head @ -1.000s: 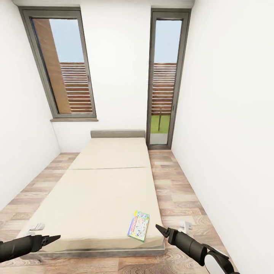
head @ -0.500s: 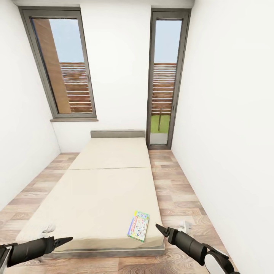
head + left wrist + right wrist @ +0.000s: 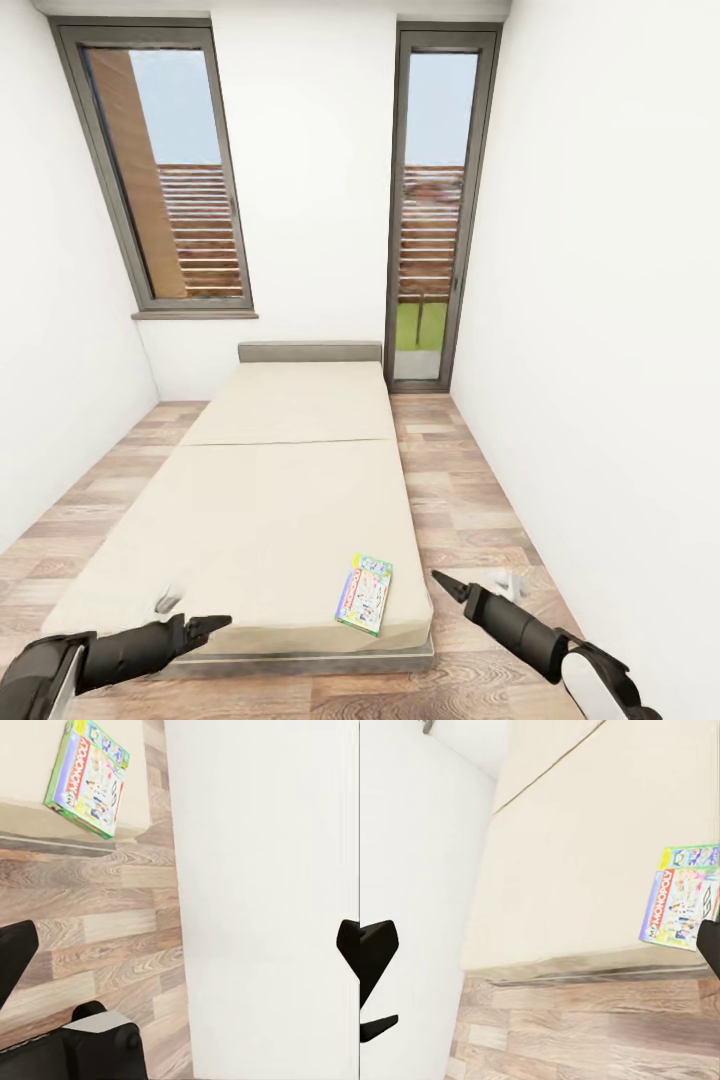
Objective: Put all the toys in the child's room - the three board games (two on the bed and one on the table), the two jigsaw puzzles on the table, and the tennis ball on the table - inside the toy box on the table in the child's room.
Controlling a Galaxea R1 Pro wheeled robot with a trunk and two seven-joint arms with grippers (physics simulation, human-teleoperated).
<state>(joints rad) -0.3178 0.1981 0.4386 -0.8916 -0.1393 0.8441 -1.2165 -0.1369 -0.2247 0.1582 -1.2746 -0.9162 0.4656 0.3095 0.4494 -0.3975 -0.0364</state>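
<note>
Cut off at lower frame edge: both forearms. Board game (image 3: 681, 897) partly covered by dark right fingertip (image 3: 709, 945).

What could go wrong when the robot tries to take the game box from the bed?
The game box lies flat near the bed's foot corner, so a push could slide it onto the floor. Flat on the soft mattress, it may be hard to grip. The right gripper is near the wall, leaving little room to swing.

Both arms are glossy black tapering tubes with white cuffs, each gripper (image 3: 213, 624) ending in dark pointed tips
</note>
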